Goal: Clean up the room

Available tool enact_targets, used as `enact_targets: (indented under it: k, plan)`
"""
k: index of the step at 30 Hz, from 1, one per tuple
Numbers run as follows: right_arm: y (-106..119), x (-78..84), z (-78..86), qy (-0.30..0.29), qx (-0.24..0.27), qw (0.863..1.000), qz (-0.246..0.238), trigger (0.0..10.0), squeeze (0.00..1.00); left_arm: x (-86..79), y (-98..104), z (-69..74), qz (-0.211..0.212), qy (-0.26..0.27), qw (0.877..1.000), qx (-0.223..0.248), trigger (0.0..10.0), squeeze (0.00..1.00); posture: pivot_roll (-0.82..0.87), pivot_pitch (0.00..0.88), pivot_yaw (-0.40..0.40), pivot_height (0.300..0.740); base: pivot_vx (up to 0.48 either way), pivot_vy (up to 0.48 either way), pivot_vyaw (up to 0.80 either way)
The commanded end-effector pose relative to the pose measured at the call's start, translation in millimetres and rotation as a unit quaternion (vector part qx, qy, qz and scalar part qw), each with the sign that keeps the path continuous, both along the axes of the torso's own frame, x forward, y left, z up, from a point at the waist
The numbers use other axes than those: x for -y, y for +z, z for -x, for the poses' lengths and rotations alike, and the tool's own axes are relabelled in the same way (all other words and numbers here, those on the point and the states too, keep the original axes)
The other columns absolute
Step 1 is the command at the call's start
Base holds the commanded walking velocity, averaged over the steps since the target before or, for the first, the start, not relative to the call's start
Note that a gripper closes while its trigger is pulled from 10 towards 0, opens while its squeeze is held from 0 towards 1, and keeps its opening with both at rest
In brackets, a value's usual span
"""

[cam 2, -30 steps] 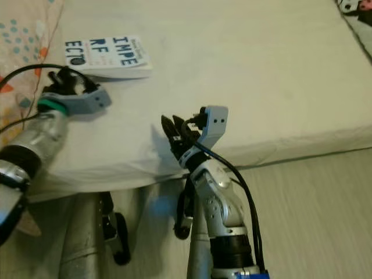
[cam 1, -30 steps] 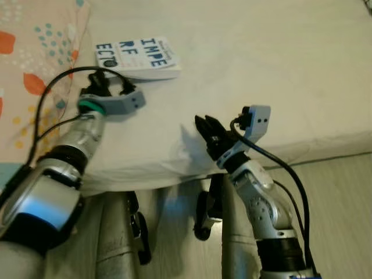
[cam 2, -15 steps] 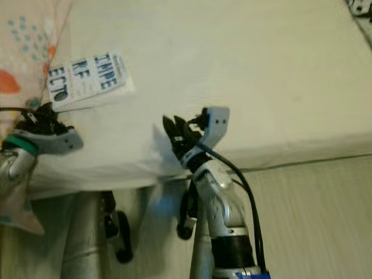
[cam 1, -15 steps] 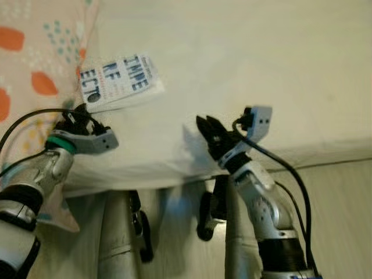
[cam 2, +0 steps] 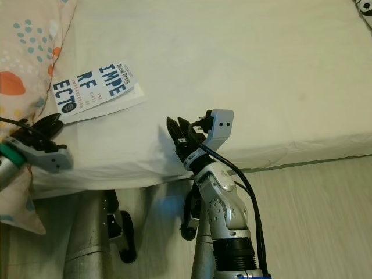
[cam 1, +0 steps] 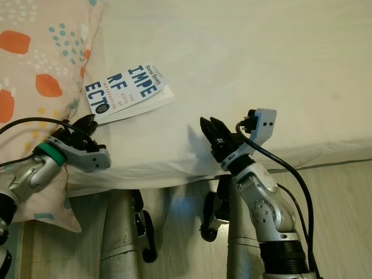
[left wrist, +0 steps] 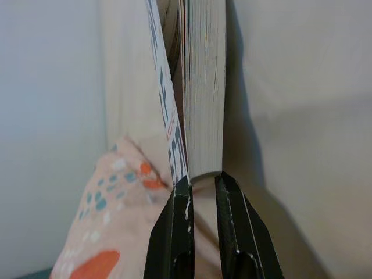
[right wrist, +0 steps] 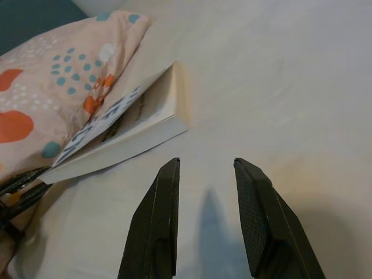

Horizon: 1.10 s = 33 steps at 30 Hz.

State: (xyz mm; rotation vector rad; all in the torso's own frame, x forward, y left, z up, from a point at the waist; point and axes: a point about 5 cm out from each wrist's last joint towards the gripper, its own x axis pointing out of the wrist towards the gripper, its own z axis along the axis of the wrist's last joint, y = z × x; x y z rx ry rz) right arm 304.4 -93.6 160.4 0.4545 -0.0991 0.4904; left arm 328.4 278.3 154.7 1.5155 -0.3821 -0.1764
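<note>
Lying on the bed point(cam 1: 279, 64) beside a pillow point(cam 1: 35, 64), a book point(cam 1: 129, 93) meets the left gripper point(left wrist: 197, 189), jaws narrow; right gripper point(right wrist: 206, 174) hovers nearby, jaws apart.

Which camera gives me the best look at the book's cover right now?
The left eye view: the book lies cover up on the bed beside the pillow, title readable. The right eye view shows the same. The right wrist view sees it at an angle, cover lifted. The left wrist view shows its page edge, just past the left gripper.
</note>
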Motion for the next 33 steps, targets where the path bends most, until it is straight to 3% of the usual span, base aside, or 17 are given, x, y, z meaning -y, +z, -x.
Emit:
enact_targets:
  k: [1, 4, 7, 10, 16, 17, 18, 20, 23, 26, 27, 28, 29, 30, 31, 33]
  plan:
    - [-9.0, 1.5, 3.6, -0.003, -0.013, 1.000, 0.003, 10.0, 0.00, -33.2, -8.8, 11.3, -0.034, 0.072, 0.997, -0.017, 10.0, 0.00, -0.07, 0.330, 0.104, 0.585, 0.000, 0.000, 0.00]
    - [-8.8, 1.9, 3.5, -0.004, -0.013, 1.000, 0.003, 10.0, 0.00, -45.9, -8.9, 15.9, -0.040, 0.102, 0.994, -0.018, 10.0, 0.00, -0.07, 0.330, 0.104, 0.585, 0.000, 0.000, 0.00]
    - [-7.9, 1.8, 2.6, -0.003, -0.012, 1.000, 0.003, 10.0, 0.00, -72.3, -17.8, 31.3, -0.054, 0.171, 0.983, -0.035, 10.0, 0.00, -0.08, 0.319, 0.095, 0.585, 0.000, 0.000, 0.00]
    - [-7.9, 1.8, 2.2, -0.002, -0.011, 1.000, 0.004, 10.0, 0.00, -77.1, -23.8, 35.4, -0.060, 0.192, 0.979, -0.040, 10.0, 0.00, -0.08, 0.316, 0.091, 0.585, 0.000, 0.000, 0.00]
    - [-8.1, 0.5, 0.9, 0.004, -0.010, 1.000, 0.007, 10.0, 0.00, -50.1, -40.6, 29.9, -0.017, 0.156, 0.986, -0.050, 10.0, 0.00, -0.08, 0.304, 0.079, 0.585, 0.000, 0.000, 0.00]
    - [-7.6, -0.1, 0.4, 0.005, -0.009, 1.000, 0.007, 10.0, 0.00, -39.6, -42.9, 26.8, -0.003, 0.137, 0.989, -0.048, 10.0, 0.93, -0.08, 0.300, 0.078, 0.585, 0.000, 0.000, 0.00]
    - [-7.1, -0.5, 0.2, 0.006, -0.009, 1.000, 0.007, 10.0, 0.00, -31.0, -45.0, 24.3, 0.008, 0.122, 0.991, -0.049, 10.0, 1.00, -0.08, 0.299, 0.077, 0.585, 0.000, 0.000, 0.00]
    - [-6.8, -0.5, -0.4, 0.006, -0.008, 1.000, 0.007, 10.0, 0.00, -12.1, -46.9, 19.0, 0.038, 0.087, 0.994, -0.049, 10.0, 1.00, -0.08, 0.294, 0.077, 0.585, 0.000, 0.000, 0.00]
    - [-6.8, -0.5, -0.5, 0.006, -0.008, 1.000, 0.007, 10.0, 0.00, -4.8, -47.6, 17.9, 0.050, 0.072, 0.995, -0.052, 10.0, 1.00, -0.08, 0.294, 0.077, 0.585, 0.000, 0.000, 0.00]
    - [-7.5, 0.3, -0.7, 0.006, -0.007, 1.000, 0.008, 10.0, 0.00, 30.3, -46.8, 18.4, 0.090, -0.016, 0.995, -0.040, 10.0, 1.00, -0.08, 0.291, 0.077, 0.585, 0.000, 0.000, 0.00]
    - [-7.5, 0.3, -0.7, 0.006, -0.007, 1.000, 0.008, 10.0, 0.00, 30.3, -46.8, 18.4, 0.090, -0.016, 0.995, -0.040, 10.0, 1.00, -0.08, 0.291, 0.077, 0.585, 0.000, 0.000, 0.00]
    - [-7.8, 0.5, -0.8, 0.006, -0.008, 1.000, 0.009, 10.0, 0.00, 38.4, -46.5, 19.1, 0.099, -0.035, 0.994, -0.038, 10.0, 0.84, -0.08, 0.291, 0.077, 0.585, 0.000, 0.000, 0.00]
    - [-7.8, 0.5, -0.8, 0.006, -0.008, 1.000, 0.009, 10.0, 0.00, 38.4, -46.5, 19.1, 0.099, -0.035, 0.994, -0.038, 10.0, 0.84, -0.08, 0.291, 0.077, 0.585, 0.000, 0.000, 0.00]
    - [-7.9, 0.1, -1.0, 0.006, -0.007, 1.000, 0.009, 10.0, 0.00, 55.2, -43.7, 19.1, 0.120, -0.067, 0.990, -0.032, 10.0, 0.73, -0.08, 0.290, 0.075, 0.585, 0.000, 0.000, 0.00]
    - [-7.7, -0.5, -1.4, 0.007, -0.007, 1.000, 0.008, 10.0, 0.00, 69.4, -37.9, 16.9, 0.138, -0.089, 0.986, -0.022, 10.0, 0.00, -0.08, 0.288, 0.074, 0.585, 0.000, 0.000, 0.00]
    - [-7.2, -1.3, -2.4, 0.008, -0.006, 1.000, 0.008, 10.0, 0.00, 85.2, -28.6, 11.9, 0.158, -0.105, 0.982, -0.005, 10.0, 0.00, -0.08, 0.285, 0.074, 0.585, 0.000, 0.000, 0.00]
